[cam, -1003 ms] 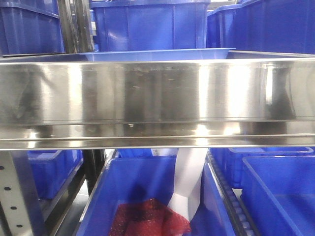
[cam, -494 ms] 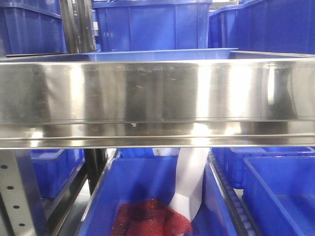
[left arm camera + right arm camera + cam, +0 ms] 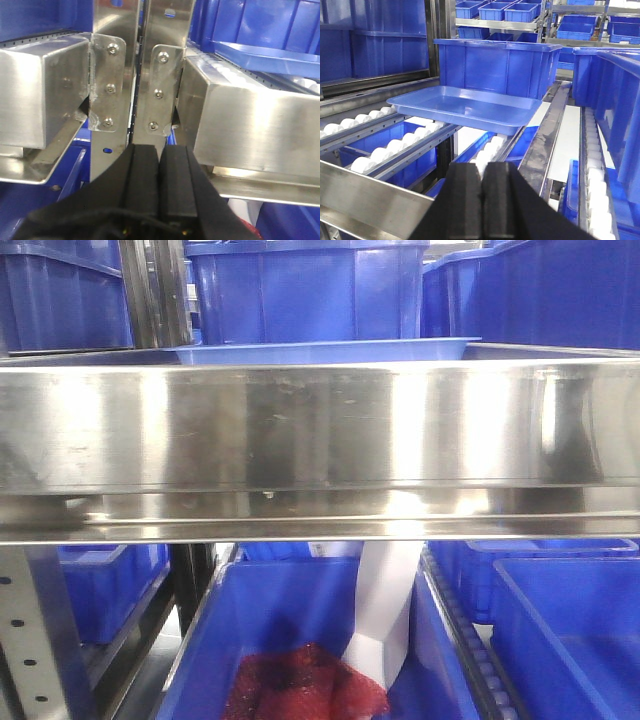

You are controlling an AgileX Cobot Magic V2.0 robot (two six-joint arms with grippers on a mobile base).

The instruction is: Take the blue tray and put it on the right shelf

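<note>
Over the last second almost nothing has changed in the front view: the broad shiny front edge of the shelf [image 3: 320, 450] fills the middle of the frame just as it did, with only a slight wobble of the camera, and the thin pale-blue lip of the tray [image 3: 330, 350] peeks over it in the upper centre at the same spot. That stillness suggests the carrying part is finished. In the right wrist view the tray [image 3: 465, 107] lies flat in the middle of the frame on the white rollers [image 3: 395, 150] of the shelf, just in front of a deeper dark-blue bin [image 3: 495, 65], with nothing gripping it. The right tool [image 3: 482, 200], at the bottom centre of that view, is clenched with its two black pads pressed together and holds nothing; it sits well apart from the tray, on the near side of the shelf's front edge. The left tool [image 3: 160, 185], at the bottom centre of its own view, is likewise clenched on nothing and points at the bolted steel uprights [image 3: 137, 75] between two shelf sections. Below the shelf, at the lower centre of the front view, a bin holds some red mesh [image 3: 300, 685]. Judging from this, the tray is already placed and both arms are clear of it.
</note>
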